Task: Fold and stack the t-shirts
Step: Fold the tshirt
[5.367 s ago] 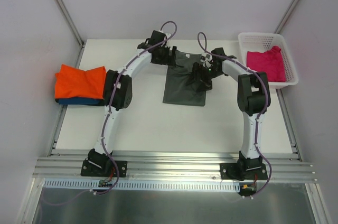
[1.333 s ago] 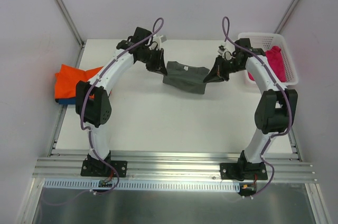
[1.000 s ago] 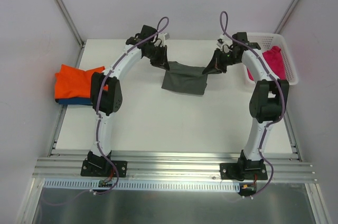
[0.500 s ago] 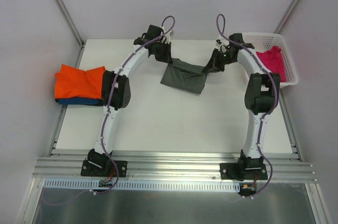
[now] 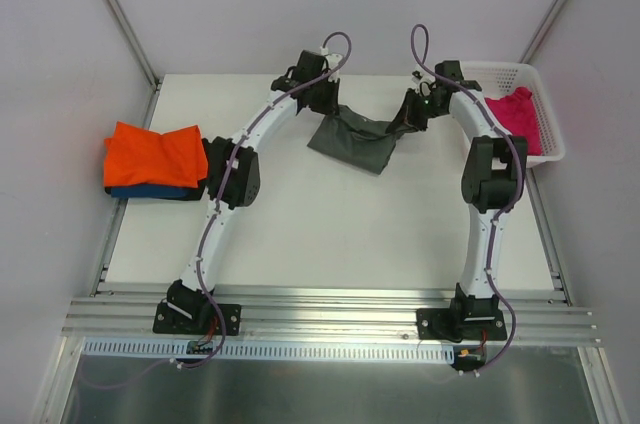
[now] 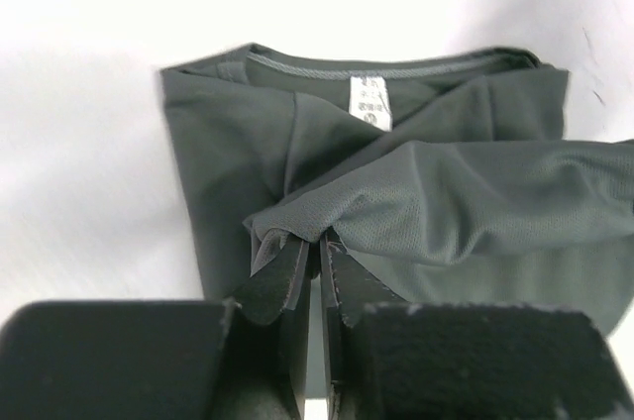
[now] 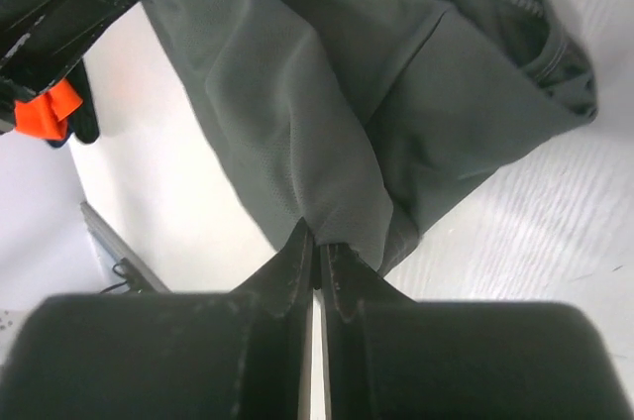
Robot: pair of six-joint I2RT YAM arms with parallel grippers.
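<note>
L gripper (image 6: 319,242) & R gripper (image 7: 317,239), jaws clamped on edge of soft dark grey cloth t-shirt (image 5: 350,140), hold it raised, prob. to fold over.

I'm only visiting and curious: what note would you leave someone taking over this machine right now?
The left gripper is shut on a pinched fold of the grey shirt; the right gripper is shut on its other side.
The grey shirt hangs partly folded between them over the far middle of the table.
Done: the orange shirt lies folded on the blue shirt at the table's left edge.
Left: finish folding the grey shirt and stack it, then do the pink shirt, crumpled in the basket on the right.
</note>
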